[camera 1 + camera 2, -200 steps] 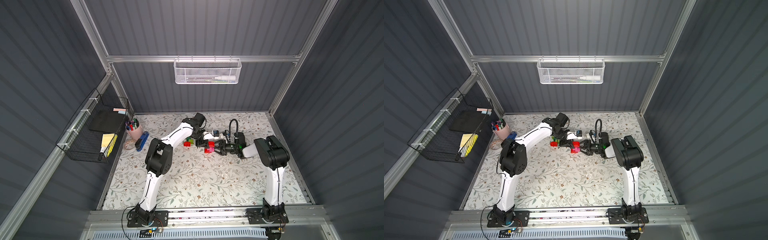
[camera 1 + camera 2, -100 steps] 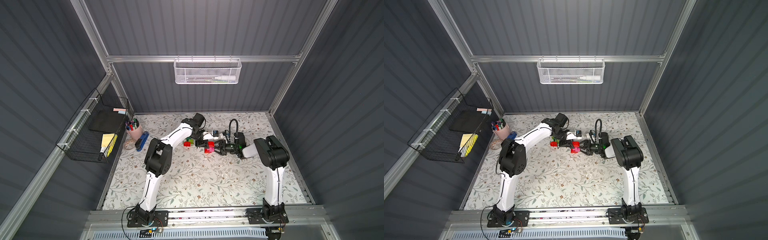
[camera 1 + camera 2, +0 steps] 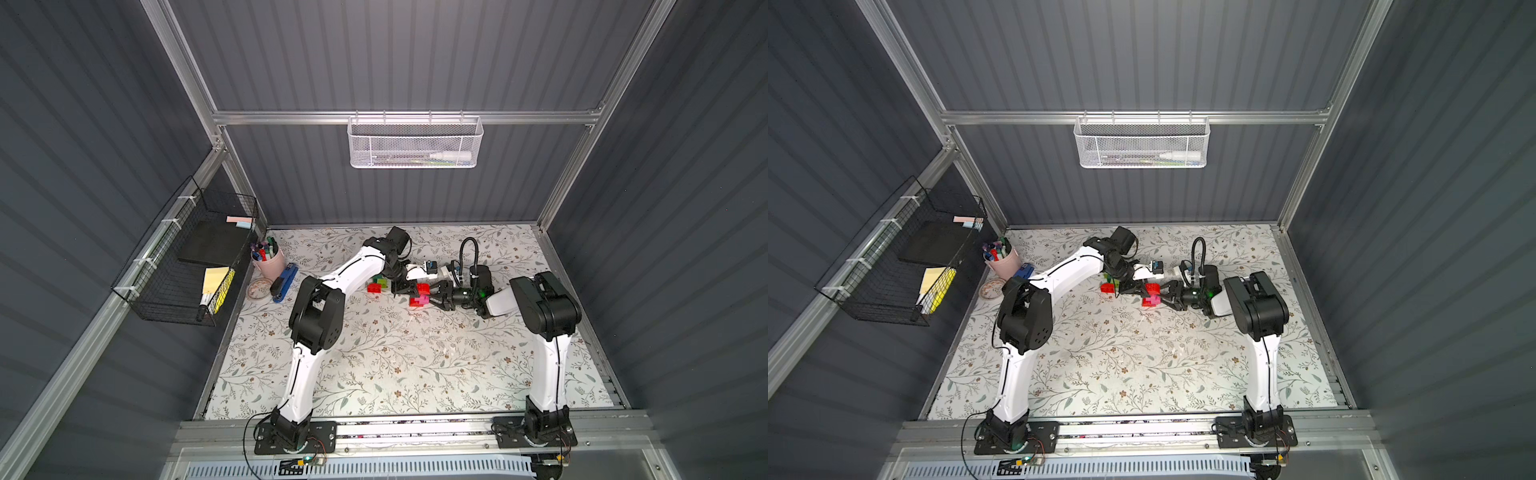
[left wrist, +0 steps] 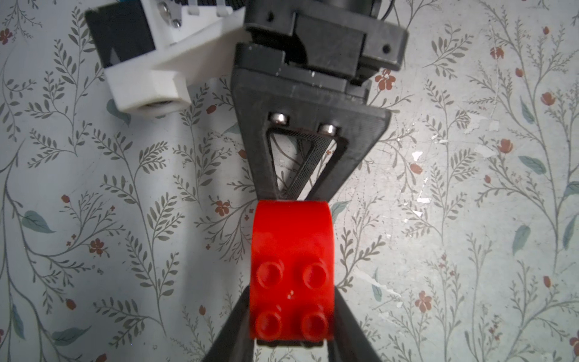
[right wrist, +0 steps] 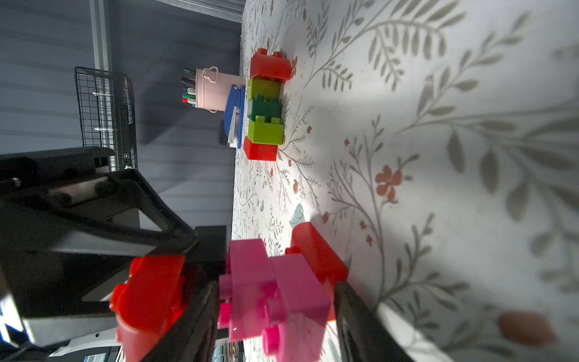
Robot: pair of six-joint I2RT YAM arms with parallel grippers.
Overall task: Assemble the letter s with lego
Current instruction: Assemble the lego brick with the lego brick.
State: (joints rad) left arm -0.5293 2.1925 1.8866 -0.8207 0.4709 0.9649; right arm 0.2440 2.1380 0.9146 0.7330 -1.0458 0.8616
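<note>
- Bricks face each other between the arms: red brick [image 4: 291, 238] clamped in the left gripper [image 4: 289, 316], just beside the pink piece [image 5: 250, 266].
- Right gripper [image 5: 277, 291] straddles that pink piece, apparently gripping it.

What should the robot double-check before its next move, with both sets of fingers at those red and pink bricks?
1. Left fingers shut on the curved red brick: ok.
2. Pink brick between the right fingers: ok.
3. Right fingers' grip firm: cannot tell.
4. Curved red brick lined up with the pink brick's studs: cannot tell.
5. Row of red and green bricks clear of both sets of fingers: ok.
</note>
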